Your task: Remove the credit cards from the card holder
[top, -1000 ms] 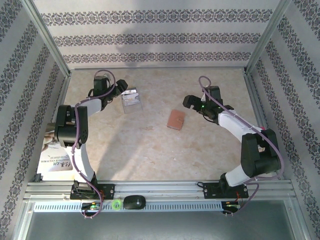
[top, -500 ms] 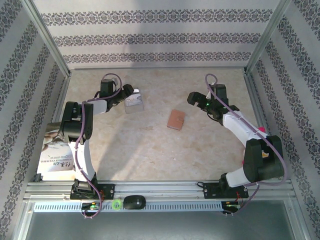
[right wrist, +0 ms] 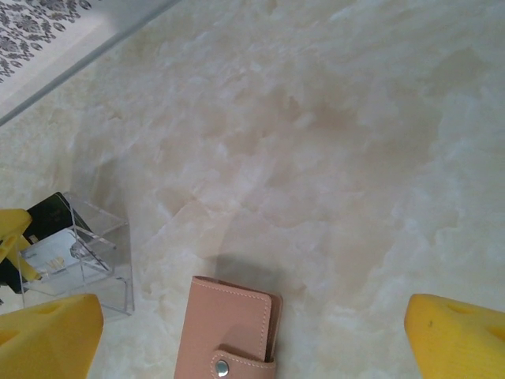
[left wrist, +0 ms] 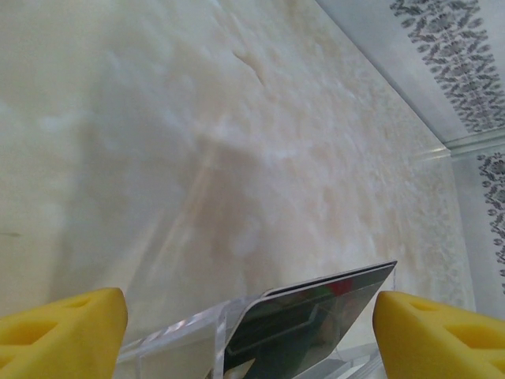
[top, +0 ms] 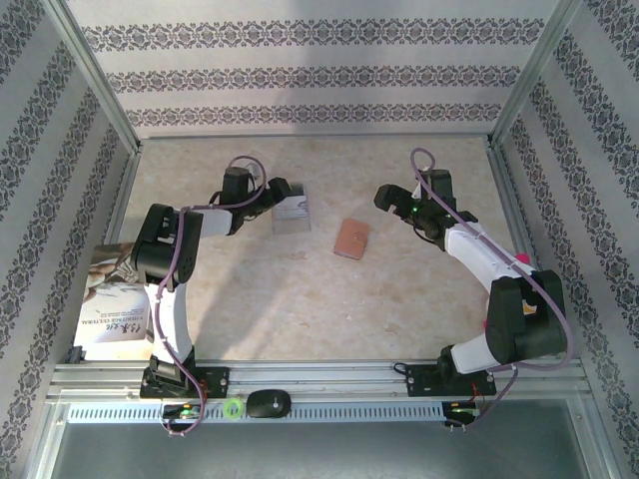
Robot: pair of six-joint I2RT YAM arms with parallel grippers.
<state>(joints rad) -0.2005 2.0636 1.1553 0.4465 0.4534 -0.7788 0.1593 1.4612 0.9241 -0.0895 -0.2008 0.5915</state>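
Closed, the card holder [right wrist: 229, 333] lies just ahead of the right gripper's [top: 382, 198] wide-open jaws — the nearer arm — its long axis running straight away from them.

Lab test booth: aluminium frame [top: 319, 371], wallpapered walls [top: 310, 75], marbled tabletop [top: 300, 299].

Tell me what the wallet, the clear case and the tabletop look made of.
Wallet: tan leather or imitation, matte, with a stitched edge and a metal snap.
Case: hard clear plastic, glossy; its contents show through.
Tabletop: beige marble pattern with a slight sheen, possibly laminate.
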